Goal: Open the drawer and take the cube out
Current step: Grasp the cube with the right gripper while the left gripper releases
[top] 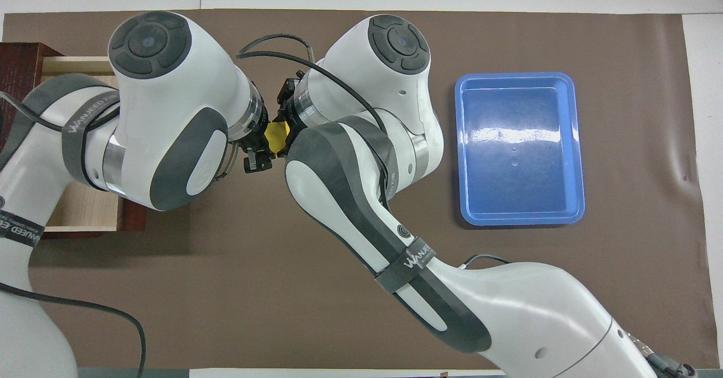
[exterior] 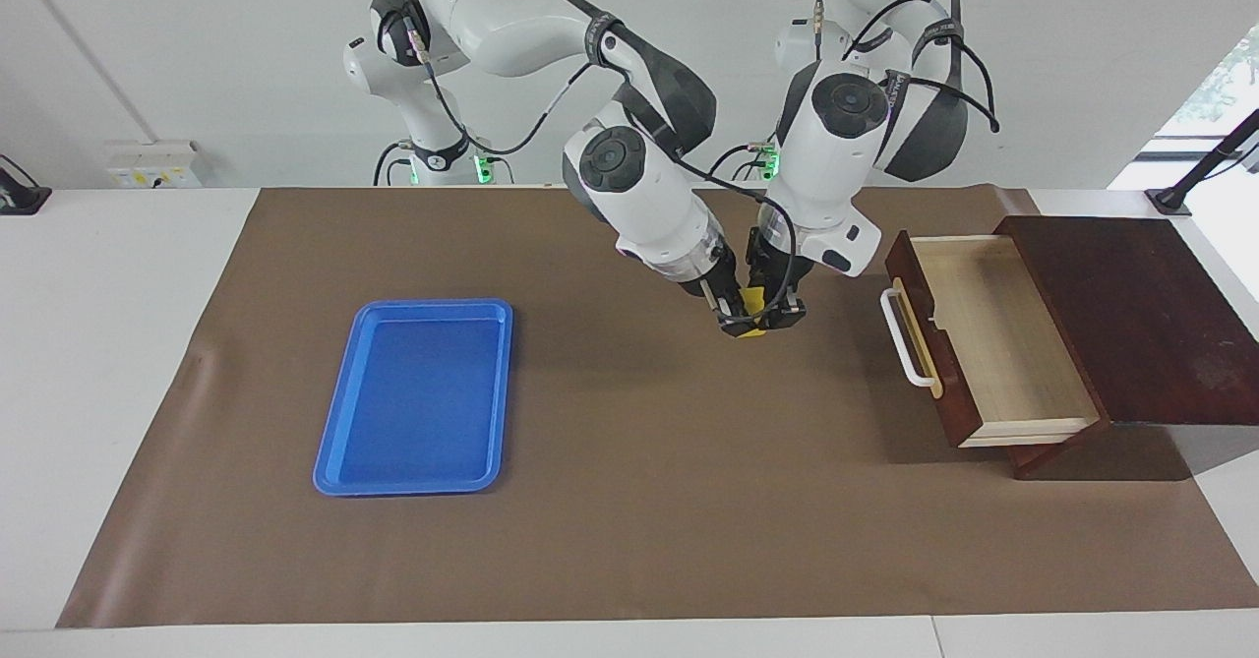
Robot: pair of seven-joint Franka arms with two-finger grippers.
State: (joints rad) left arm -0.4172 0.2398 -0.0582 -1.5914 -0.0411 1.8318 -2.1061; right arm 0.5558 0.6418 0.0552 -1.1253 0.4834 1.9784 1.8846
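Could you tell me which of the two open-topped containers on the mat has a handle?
The pulled-out wooden drawer, at the left arm's end: a white bar handle. The blue tray has none.
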